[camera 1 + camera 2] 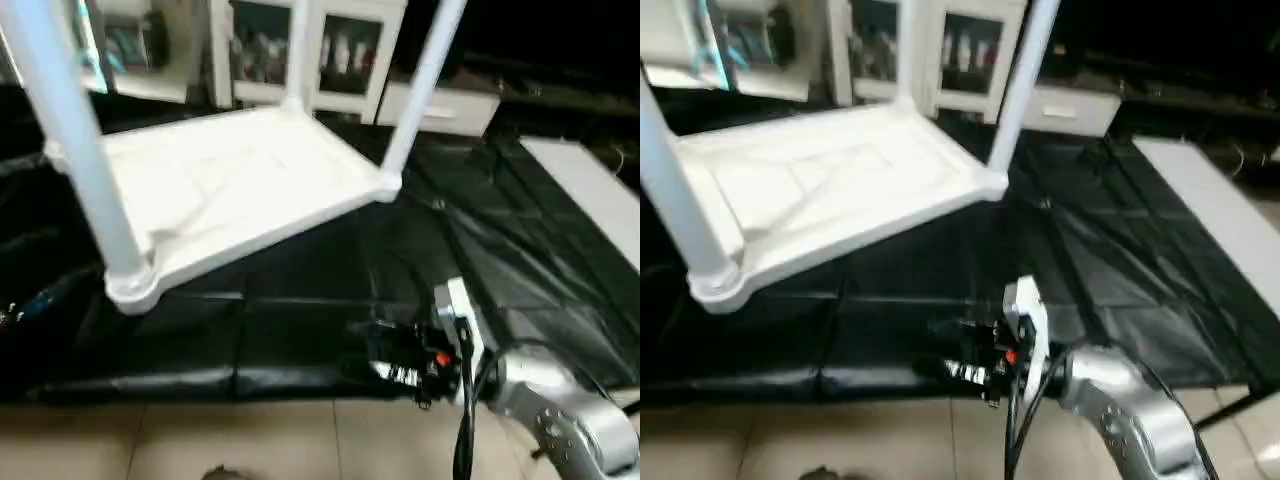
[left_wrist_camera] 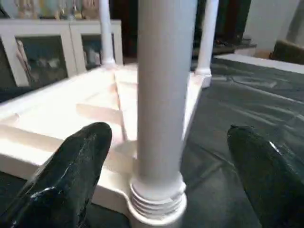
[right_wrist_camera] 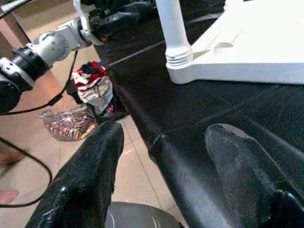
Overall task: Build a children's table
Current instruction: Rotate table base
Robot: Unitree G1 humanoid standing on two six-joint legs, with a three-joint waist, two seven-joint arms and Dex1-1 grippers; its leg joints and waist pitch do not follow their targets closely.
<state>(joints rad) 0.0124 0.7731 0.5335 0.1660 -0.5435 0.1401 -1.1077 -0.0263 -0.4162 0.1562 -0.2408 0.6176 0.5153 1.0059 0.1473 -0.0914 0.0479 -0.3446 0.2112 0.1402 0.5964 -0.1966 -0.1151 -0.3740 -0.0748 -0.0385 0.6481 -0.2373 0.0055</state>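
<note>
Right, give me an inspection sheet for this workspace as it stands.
Surface: work table under black cloth, creased, a bare white panel at its far right.
Job's things: children's table upside down on the cloth, legs up; near leg seated in its corner socket.
Clutter: coloured wrappers and a bag on the floor by the table edge.
Hands: left hand open, fingers either side of the near leg, not touching; right hand open, empty, at the table's front edge.
Cables: black cable along the right forearm; another on the floor.
Surroundings: white glass-door cabinets behind; tiled floor.
</note>
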